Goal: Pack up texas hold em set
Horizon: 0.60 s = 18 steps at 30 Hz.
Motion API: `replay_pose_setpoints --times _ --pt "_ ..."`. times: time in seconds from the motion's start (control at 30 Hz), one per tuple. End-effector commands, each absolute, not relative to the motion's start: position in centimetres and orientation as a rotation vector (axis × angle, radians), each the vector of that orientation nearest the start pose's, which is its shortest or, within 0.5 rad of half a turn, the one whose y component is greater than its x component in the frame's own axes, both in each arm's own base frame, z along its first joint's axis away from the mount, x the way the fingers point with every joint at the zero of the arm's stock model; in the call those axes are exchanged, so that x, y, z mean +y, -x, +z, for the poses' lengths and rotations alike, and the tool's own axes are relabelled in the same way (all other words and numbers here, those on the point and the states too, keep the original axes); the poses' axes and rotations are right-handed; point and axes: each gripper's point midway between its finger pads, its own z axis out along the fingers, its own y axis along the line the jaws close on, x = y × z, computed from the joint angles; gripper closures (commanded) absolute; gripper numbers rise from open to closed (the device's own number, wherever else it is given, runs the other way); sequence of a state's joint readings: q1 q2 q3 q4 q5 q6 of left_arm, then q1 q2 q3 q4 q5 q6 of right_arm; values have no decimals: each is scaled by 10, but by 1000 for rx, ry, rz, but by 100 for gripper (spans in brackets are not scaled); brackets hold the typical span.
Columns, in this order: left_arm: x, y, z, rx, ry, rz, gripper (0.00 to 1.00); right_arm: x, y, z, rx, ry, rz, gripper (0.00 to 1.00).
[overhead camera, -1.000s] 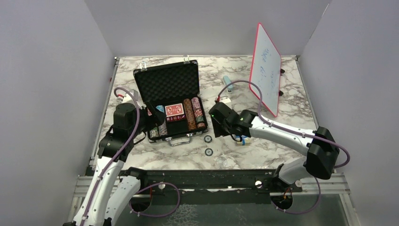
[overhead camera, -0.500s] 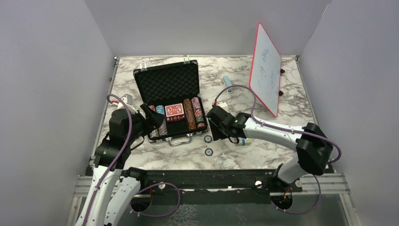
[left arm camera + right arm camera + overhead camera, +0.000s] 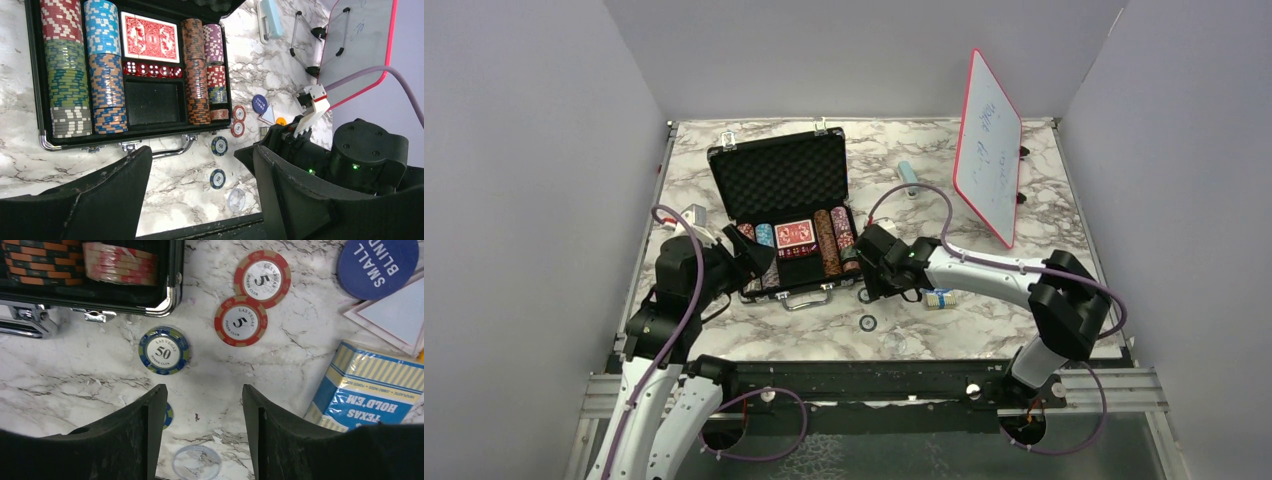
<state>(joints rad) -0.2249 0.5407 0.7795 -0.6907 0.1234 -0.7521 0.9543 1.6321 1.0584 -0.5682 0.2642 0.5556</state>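
Right now I am holding my right gripper (image 3: 204,392) with its fingers (image 3: 135,435) parted a moderate way, gripping nothing; only bare marble is showing between the tips. Just past them a blue 50 chip (image 3: 164,350) is lying flat, a second blue chip (image 3: 168,416) is peeking out from under one finger, and a clear round disc (image 3: 196,462) is sitting between the fingers, nearer my wrist. Farther out, two red 5 chips (image 3: 240,320) are lying with their edges meeting. Beyond them a small-blind button (image 3: 377,260) and the blue card deck (image 3: 370,390) are resting. All of these loose pieces are lying on the tabletop (image 3: 804,335) off the near right corner of the briefcase (image 3: 724,160).

My left gripper (image 3: 200,160) is hovering with its fingers (image 3: 100,200) spread wide and holding nothing, just short of the case's handle (image 3: 172,151). Beyond the handle the foam tray is showing chip stacks (image 3: 62,75) in rows, the red card deck (image 3: 150,37), the red dice (image 3: 152,70) under it, and one bare compartment.

The briefcase is sitting on the left half of the tabletop, about midway between the near and far edges, with its lid raised toward the far edge. A pale blue block (image 3: 908,176) is lying near the far edge. Next to it a whiteboard (image 3: 989,145) is standing tilted toward the far right corner.
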Motion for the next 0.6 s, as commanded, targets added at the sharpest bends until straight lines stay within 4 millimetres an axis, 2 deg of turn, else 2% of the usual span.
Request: replay_pose_setpoints --times 0.0,0.23,0.37,0.57 --pt "-105 -204 225 2080 428 -758 23 292 -227 56 2600 461 224 40" --pt "-103 -212 219 2120 397 -703 23 302 -223 43 2621 514 276 38" --pt "-99 -214 217 2114 406 -676 23 297 -226 35 2631 502 216 37" --pt "-99 -214 207 2135 406 -666 23 305 -224 22 2646 595 231 37"
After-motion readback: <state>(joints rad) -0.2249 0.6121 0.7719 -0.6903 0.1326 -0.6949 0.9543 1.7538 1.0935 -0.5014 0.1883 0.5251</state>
